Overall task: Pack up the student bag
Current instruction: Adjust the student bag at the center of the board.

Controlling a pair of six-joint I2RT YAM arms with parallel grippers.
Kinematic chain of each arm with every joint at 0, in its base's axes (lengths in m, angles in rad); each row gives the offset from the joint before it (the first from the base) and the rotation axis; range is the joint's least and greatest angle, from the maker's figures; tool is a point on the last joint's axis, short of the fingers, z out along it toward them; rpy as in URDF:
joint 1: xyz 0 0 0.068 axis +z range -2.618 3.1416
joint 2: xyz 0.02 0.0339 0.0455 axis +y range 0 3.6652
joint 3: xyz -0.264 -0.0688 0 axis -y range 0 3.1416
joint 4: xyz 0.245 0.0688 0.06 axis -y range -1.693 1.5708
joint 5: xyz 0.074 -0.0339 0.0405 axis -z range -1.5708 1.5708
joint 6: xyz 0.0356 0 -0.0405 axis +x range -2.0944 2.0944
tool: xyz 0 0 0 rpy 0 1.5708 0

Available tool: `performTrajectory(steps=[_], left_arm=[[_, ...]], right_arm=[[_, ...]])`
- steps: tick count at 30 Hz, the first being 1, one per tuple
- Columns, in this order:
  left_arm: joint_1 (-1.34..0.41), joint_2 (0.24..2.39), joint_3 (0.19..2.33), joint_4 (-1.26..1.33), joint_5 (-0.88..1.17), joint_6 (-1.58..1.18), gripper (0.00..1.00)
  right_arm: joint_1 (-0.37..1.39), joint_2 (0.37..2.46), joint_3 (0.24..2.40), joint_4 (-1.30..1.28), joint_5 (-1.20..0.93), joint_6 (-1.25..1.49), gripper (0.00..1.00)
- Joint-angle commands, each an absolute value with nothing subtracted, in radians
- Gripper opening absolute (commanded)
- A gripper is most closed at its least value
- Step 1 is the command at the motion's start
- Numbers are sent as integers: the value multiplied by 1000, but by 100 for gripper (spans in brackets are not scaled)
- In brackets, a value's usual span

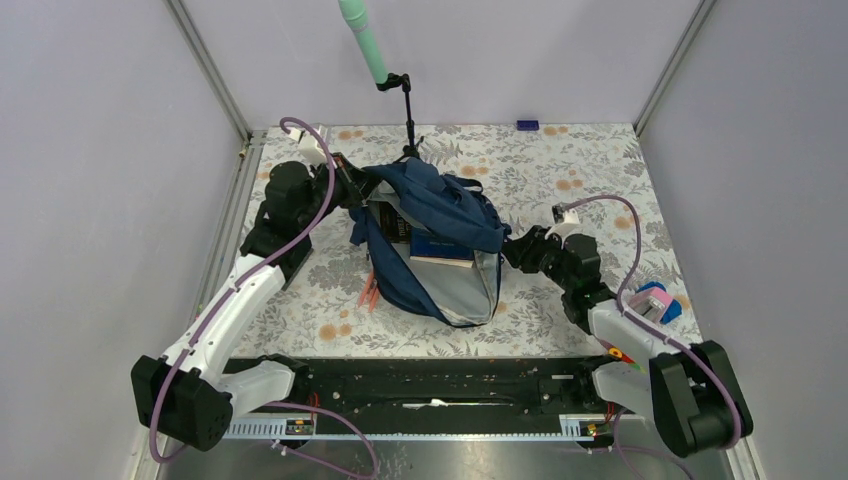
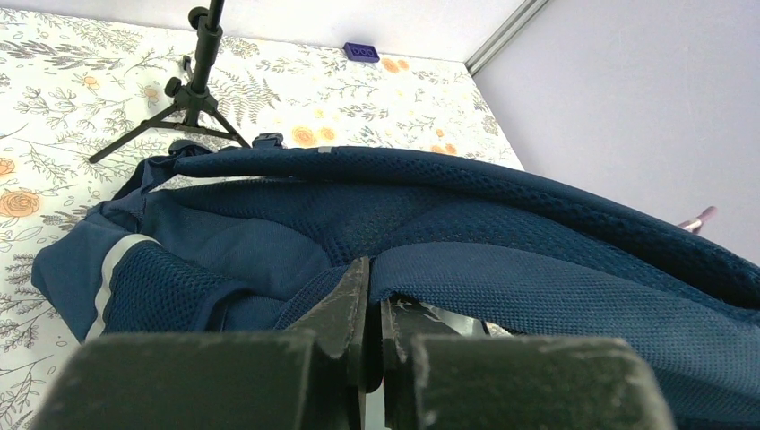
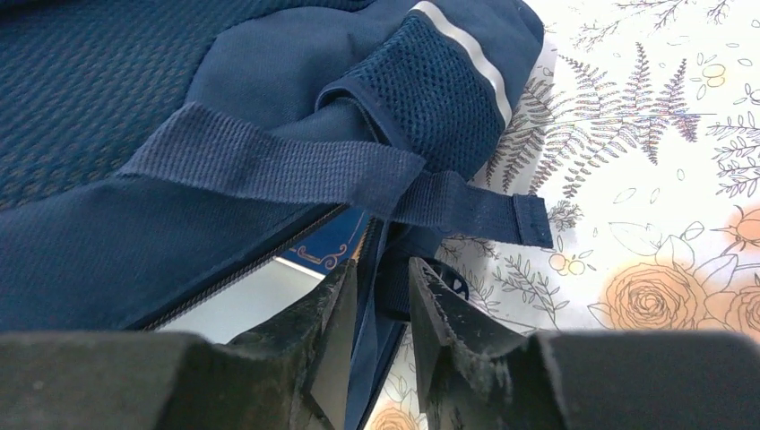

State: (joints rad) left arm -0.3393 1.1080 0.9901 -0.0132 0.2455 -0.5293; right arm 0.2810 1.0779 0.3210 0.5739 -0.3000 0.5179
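The navy student bag [image 1: 432,215] lies in the middle of the table with its main compartment open toward the arms. A dark blue book [image 1: 441,249] with white page edges shows inside; its cover also shows in the right wrist view [image 3: 324,247]. My left gripper [image 1: 350,186] is shut on the bag's left rim, and mesh fabric [image 2: 538,296] drapes over its closed fingers [image 2: 345,305]. My right gripper [image 1: 511,250] is partly open at the bag's right zipper edge [image 3: 376,287]. A webbing strap [image 3: 296,166] crosses just above it.
Pink and orange pens [image 1: 369,292] lie by the bag's left side. A black tripod [image 1: 408,120] holding a green rod stands behind the bag and also shows in the left wrist view [image 2: 193,90]. A purple block [image 1: 527,125] sits at the back. A pink and blue object [image 1: 656,301] sits at the right.
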Motion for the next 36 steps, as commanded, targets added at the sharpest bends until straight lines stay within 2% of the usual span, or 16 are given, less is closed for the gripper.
performTrajectory(steps=[1, 11, 20, 28, 36], left_arm=[[-320, 1097, 1016, 81, 250, -547, 0], [-305, 1106, 1023, 68, 292, -532, 0], [-299, 1111, 1025, 75, 317, -531, 0], [-298, 1113, 1021, 81, 324, -533, 0], [-298, 1120, 1021, 94, 338, -539, 0]], right_arm=[[279, 1162, 335, 766, -276, 565, 34], [279, 1363, 333, 999, -197, 690, 40], [279, 1398, 332, 998, -70, 924, 51], [280, 1436, 349, 983, -93, 1079, 54], [287, 1546, 336, 1070, -120, 1199, 66]])
